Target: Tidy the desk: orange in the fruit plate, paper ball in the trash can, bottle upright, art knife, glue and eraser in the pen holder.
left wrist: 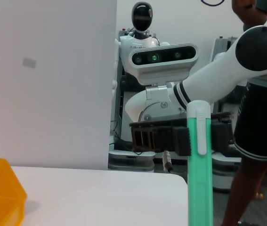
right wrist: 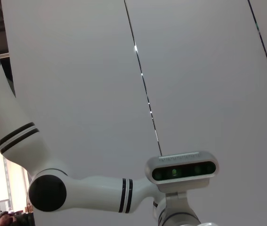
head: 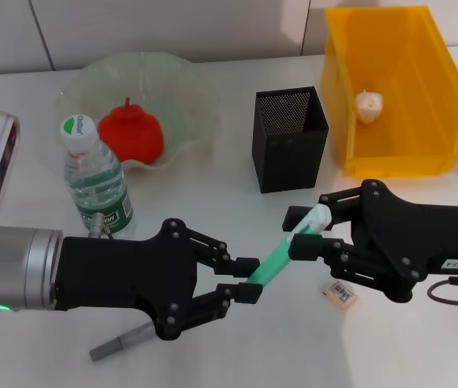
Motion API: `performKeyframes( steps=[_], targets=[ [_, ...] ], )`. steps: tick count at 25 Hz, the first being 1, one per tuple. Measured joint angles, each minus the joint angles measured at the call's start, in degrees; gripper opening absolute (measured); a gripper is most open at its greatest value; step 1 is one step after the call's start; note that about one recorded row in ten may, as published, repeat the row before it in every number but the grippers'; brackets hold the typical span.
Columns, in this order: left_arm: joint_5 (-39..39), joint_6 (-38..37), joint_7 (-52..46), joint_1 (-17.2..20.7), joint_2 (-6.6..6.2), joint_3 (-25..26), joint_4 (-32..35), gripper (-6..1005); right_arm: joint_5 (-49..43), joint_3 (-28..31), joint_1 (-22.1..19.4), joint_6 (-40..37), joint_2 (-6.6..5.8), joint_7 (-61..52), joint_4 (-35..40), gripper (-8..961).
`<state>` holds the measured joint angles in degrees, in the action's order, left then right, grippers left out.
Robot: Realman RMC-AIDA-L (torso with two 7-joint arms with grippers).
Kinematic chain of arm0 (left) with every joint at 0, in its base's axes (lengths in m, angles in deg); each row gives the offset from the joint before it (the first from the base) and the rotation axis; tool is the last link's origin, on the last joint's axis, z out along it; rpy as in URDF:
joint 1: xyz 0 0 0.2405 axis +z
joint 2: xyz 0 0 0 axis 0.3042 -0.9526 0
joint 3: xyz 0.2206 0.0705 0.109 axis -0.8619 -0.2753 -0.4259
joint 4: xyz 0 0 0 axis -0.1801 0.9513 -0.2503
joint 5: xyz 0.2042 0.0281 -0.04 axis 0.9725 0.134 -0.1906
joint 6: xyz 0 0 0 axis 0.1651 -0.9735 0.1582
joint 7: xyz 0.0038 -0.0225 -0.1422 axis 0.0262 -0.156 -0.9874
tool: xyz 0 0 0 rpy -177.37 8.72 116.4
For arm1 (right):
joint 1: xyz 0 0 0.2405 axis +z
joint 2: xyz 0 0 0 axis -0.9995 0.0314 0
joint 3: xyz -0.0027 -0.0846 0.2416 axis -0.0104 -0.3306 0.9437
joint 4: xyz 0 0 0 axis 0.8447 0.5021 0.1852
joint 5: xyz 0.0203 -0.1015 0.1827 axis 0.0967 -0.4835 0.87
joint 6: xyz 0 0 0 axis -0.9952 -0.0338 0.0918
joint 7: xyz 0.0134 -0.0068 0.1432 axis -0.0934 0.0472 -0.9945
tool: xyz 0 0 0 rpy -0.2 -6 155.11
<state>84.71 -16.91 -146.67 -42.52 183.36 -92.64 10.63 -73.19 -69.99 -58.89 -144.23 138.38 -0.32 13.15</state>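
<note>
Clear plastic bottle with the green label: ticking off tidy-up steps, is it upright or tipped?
Upright: the clear plastic bottle stands on its base, white cap on top.

The white desk [head: 212,210] carries a green glass bowl [head: 176,97], an upright water bottle [head: 95,186], a black mesh cup [head: 289,141], a yellow bin [head: 422,105], an eraser [head: 340,293] and a grey stick [head: 119,343].

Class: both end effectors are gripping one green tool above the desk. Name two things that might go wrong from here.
1. The left end effector and right end effector both hold the green art knife; a badly timed release might drop it onto the table.
2. The eraser lies just below the right end effector, which may nudge it if lowered too far.
</note>
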Motion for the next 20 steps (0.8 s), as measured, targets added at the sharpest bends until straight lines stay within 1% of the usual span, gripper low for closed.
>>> performKeyframes(
  steps=[8, 14, 20],
  targets=[
    [-0.1, -0.7, 0.3, 0.1, 0.05, -0.4, -0.9, 210, 0.3, 0.7, -0.4, -0.3, 0.03, 0.1, -0.6, 201],
    [-0.1, -1.4, 0.4, 0.6, 0.11, 0.4, -1.0, 436, 1.8, 1.2, -1.7, -0.3, -0.01, 0.6, -0.7, 186],
    [-0.2, -0.9, 2.1, 2.2, 0.13, 2.9, -1.1, 675, 3.1, 5.3, -4.1, -1.1, -0.55, 1.2, -0.2, 189]
  ],
)
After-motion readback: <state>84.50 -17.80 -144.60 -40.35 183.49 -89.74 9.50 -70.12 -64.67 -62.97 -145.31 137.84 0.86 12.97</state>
